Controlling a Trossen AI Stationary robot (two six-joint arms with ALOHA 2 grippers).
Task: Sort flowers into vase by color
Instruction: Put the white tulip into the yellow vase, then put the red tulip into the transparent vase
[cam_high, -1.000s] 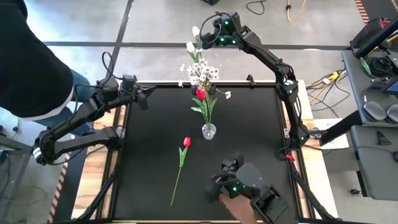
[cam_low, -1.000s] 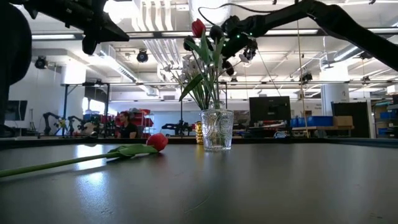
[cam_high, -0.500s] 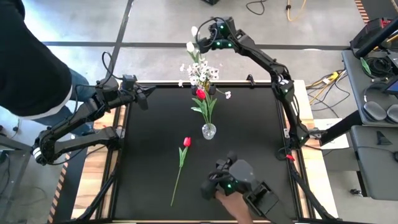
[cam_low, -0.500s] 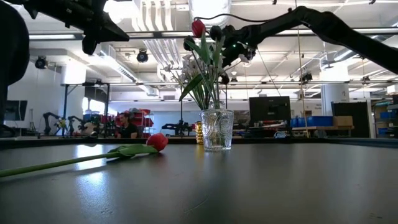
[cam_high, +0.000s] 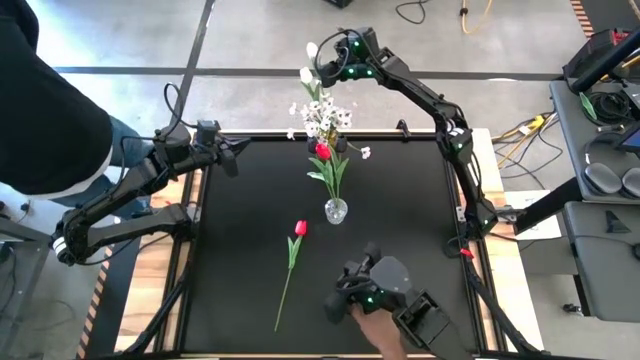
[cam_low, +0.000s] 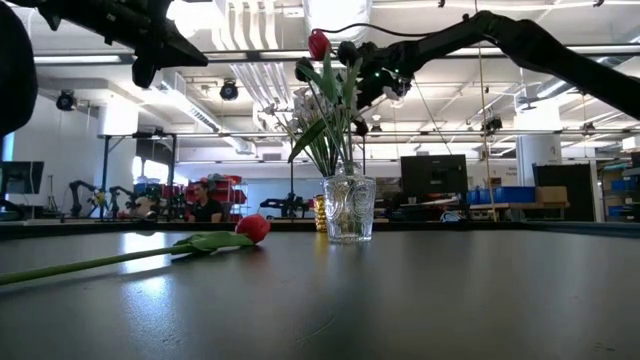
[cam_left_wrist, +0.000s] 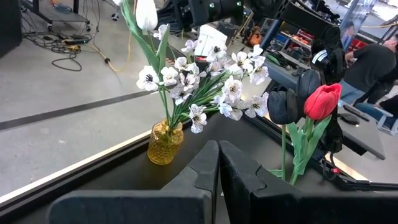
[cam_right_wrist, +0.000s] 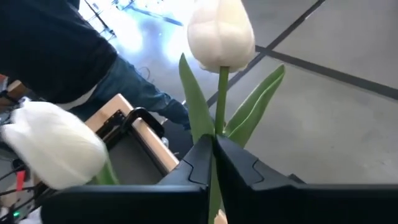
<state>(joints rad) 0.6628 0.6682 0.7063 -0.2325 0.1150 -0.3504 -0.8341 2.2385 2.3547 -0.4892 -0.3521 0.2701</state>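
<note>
Over the last second the right arm has come down a little beyond the far edge of the counter (cam_high: 400, 190) and closed its fingers, its bloom staying where it was; in the final half second it has barely shifted at all, so it looks to be settling over the bouquet. Down at the near edge, a person's hand (cam_high: 372, 328) has been sliding a second dark device a little to the left.

Right now the right end effector (cam_high: 335, 58) is clenching the green stem of a white tulip (cam_right_wrist: 221, 31), its fingers pinched together on the stem just under the leaves. It is hovering high beyond the far edge of the counter, at the white flowers already standing in the amber vase, behind the clear glass vase (cam_low: 348, 208). The clear vase is holding a red tulip (cam_low: 318, 44) and dark tulips; the sprays of small white blossoms (cam_left_wrist: 211, 84) are in the amber vase. The amber vase (cam_left_wrist: 165, 142) is showing in the left wrist view.

One red tulip on the counter (cam_high: 298, 229) is lying loose to the left of the clear vase, well apart from both arms, not yet sorted.

The left end effector (cam_high: 232, 158) is waiting at the counter's far left corner, fingers pressed together on nothing.

I judge the white tulip, already standing in the amber vase, is about to be let go, with the red one left to follow.
</note>
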